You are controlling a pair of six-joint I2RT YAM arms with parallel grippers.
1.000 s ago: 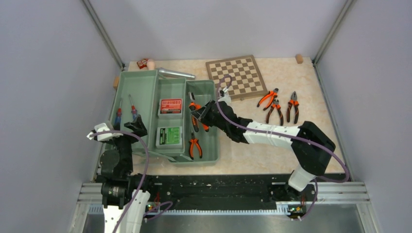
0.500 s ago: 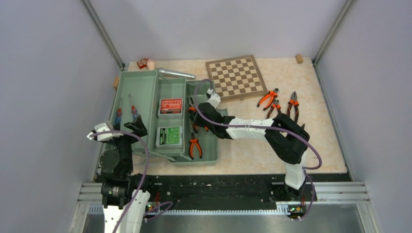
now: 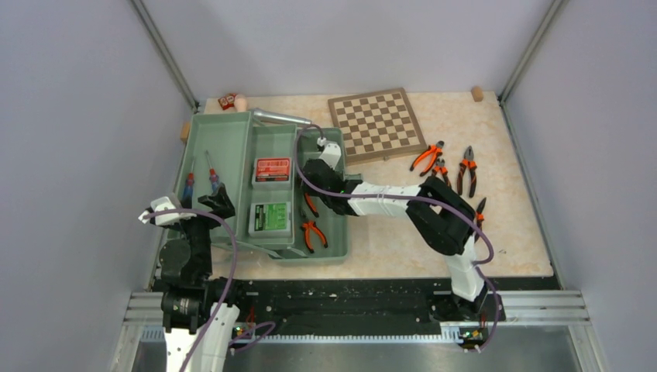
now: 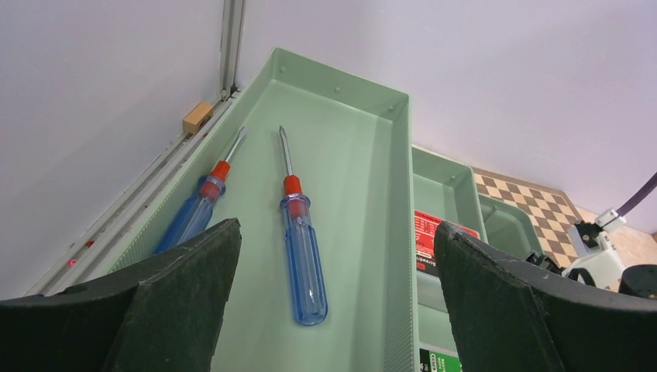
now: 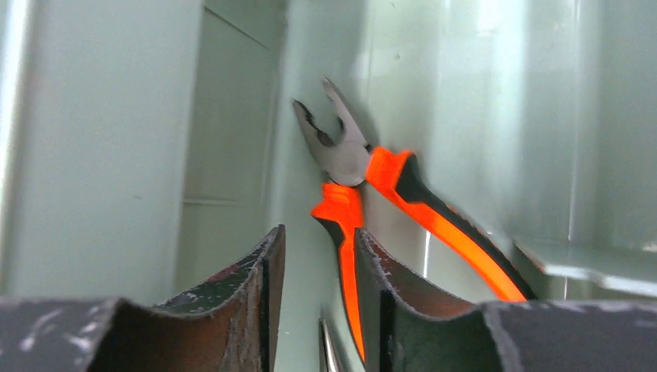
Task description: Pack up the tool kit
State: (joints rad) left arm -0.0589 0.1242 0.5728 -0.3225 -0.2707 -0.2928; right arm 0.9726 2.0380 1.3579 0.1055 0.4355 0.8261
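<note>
The sage-green toolbox [image 3: 225, 143] lies open at the left. Two blue and red screwdrivers [image 4: 304, 248] [image 4: 194, 217] lie in its left compartment. A red bit case [image 3: 272, 170] and a green bit case [image 3: 270, 218] lie in the middle. My left gripper [image 4: 337, 229] is wide open and empty, hovering over the screwdrivers. My right gripper [image 3: 311, 190] is down in the right compartment. Its fingers [image 5: 267, 271] stand a little apart. Orange-handled pliers [image 5: 349, 163] lie against the compartment wall, one handle running loose through the gap. Another pair [image 3: 311, 232] lies nearer me.
Three orange-handled pliers [image 3: 428, 155] [image 3: 442, 172] [image 3: 467, 169] lie on the table right of the box. Another pair shows by the right arm's elbow [image 3: 480, 209]. The chessboard [image 3: 378, 122] lies behind them. A silver metal tube [image 3: 279, 117] rests at the box's far rim.
My right gripper carried a pair of pliers left and down into the right compartment, and its fingers now stand apart around the handle. The left arm has not moved.
</note>
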